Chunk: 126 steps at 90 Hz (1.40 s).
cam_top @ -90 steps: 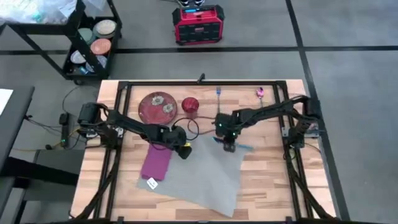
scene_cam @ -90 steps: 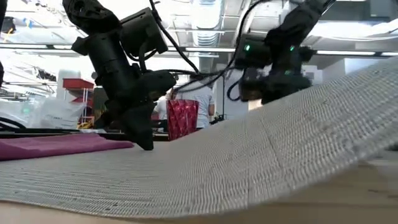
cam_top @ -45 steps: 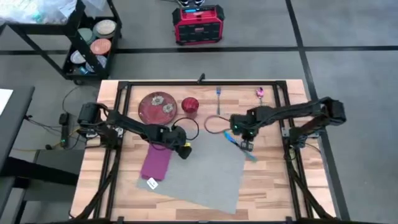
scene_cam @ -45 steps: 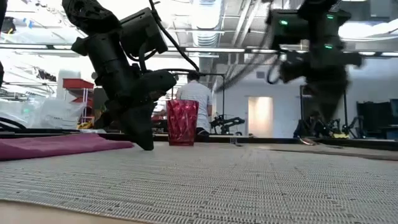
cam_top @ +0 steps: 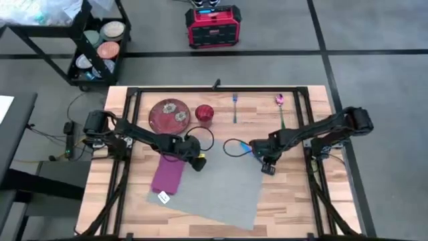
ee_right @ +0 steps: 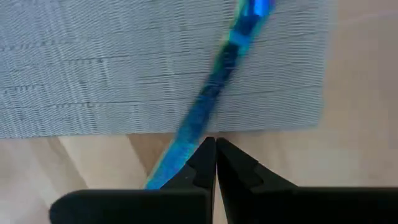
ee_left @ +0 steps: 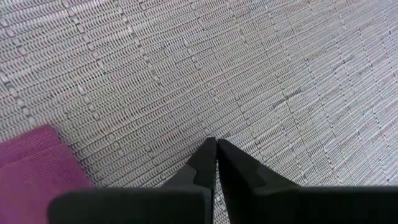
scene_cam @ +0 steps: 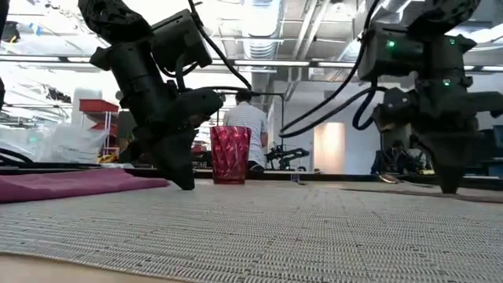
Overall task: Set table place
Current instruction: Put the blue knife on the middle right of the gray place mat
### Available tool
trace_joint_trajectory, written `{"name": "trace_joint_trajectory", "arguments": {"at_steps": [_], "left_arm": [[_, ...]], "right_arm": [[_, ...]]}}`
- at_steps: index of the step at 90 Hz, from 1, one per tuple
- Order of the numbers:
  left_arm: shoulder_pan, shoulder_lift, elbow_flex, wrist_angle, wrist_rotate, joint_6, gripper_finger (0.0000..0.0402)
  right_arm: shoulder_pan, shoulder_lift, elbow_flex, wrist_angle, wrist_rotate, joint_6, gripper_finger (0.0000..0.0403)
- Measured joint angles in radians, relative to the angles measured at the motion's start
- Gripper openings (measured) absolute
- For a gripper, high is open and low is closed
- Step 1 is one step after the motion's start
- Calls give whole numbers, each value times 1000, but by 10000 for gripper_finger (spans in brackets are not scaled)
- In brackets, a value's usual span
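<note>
I'm pinning the grey placemat (cam_top: 210,187) with my clenched left jaws (cam_top: 198,163), clenched right jaws (cam_top: 267,168) hovering beside its far corner.

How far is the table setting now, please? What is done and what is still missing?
Done: the grey placemat lies flat on the table, slightly askew. In hand: the left gripper presses shut on the mat; the right gripper, shut, sits at a corner beside a blue utensil. Left: the plate and red cup are off the mat; the magenta napkin lies on its left end.

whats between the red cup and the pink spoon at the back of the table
One thing: a blue fork, lying on the bare wood between the red cup and the pink spoon. The high view shows it.
</note>
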Motion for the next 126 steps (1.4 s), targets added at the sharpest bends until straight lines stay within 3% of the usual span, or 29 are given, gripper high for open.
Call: {"name": "trace_joint_trajectory", "arguments": {"at_steps": [18, 48, 61, 72, 105, 126], "left_arm": [[0, 0, 0, 1, 0, 7, 0], [0, 4, 0, 38, -1, 10, 0], [0, 5, -2, 62, -7, 9, 0], [0, 5, -2, 61, -21, 10, 0], [0, 3, -1, 61, -38, -21, 0], [0, 3, 0, 62, -39, -14, 0]], "right_arm": [[34, 10, 6, 45, -23, 39, 0], [69, 6, 59, 59, -29, -29, 0], [68, 5, 51, -34, 44, 88, 0], [52, 10, 33, 4, 92, 112, 0], [66, 43, 4, 229, -5, 117, 0], [89, 37, 35, 223, -45, 36, 0]]}}
